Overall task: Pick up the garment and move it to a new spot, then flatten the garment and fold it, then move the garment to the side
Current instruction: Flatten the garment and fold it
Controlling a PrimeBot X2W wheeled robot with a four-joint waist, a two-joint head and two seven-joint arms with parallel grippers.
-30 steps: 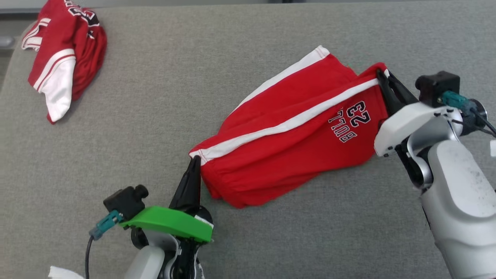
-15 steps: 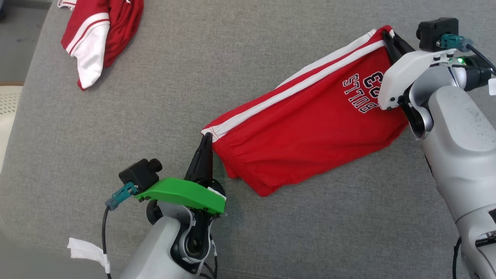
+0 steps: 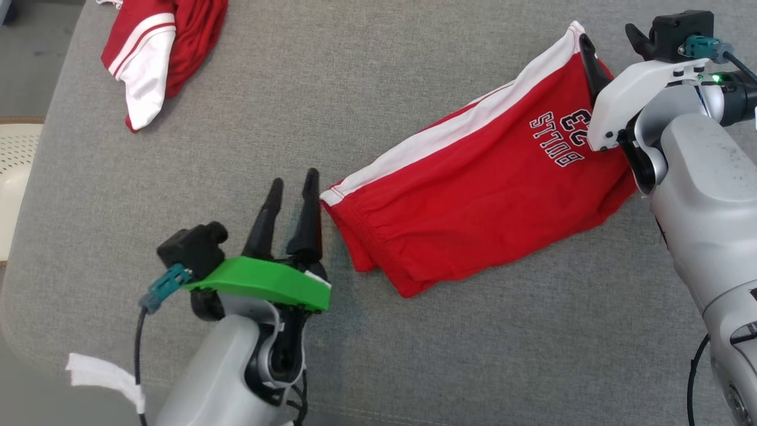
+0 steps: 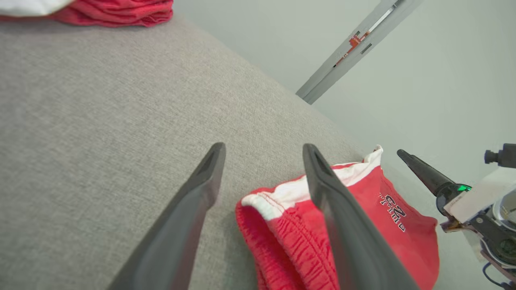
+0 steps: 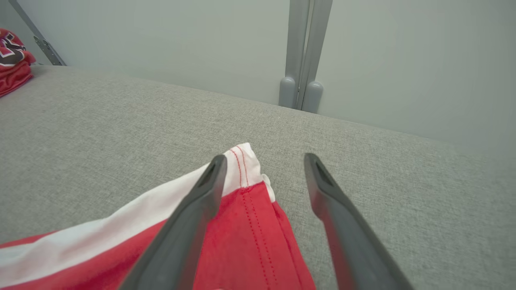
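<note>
Head view: the red shorts [image 3: 473, 195] lie stretched on a slant across the grey padded surface [image 3: 355, 89], right of centre, white side stripe up, lettering near the far end. The left gripper [image 3: 294, 177] stands just beside the waistband end, jaws spread, nothing between them. The right gripper [image 3: 605, 32] is up at the hem end, also spread, its nearer finger lying against the cloth edge but pinching nothing.

Left wrist view confirms it: the waistband corner [image 4: 262, 201] sits low between the open fingers, free of them. Right wrist view shows the same, with the hem corner [image 5: 242, 165] lying on the surface just beside one finger.

So this reads as the set-down at the end of a carry, with both ends let go. The lower edge bunches and the waistband is rumpled, so smoothing looks like the job ahead, I'd say. That calls for both grippers to lift clear without snagging cloth, then take fresh holds on edges to draw them taut. A red-and-white jersey [image 3: 154, 53] lies well apart at the far left corner, out of the way.
</note>
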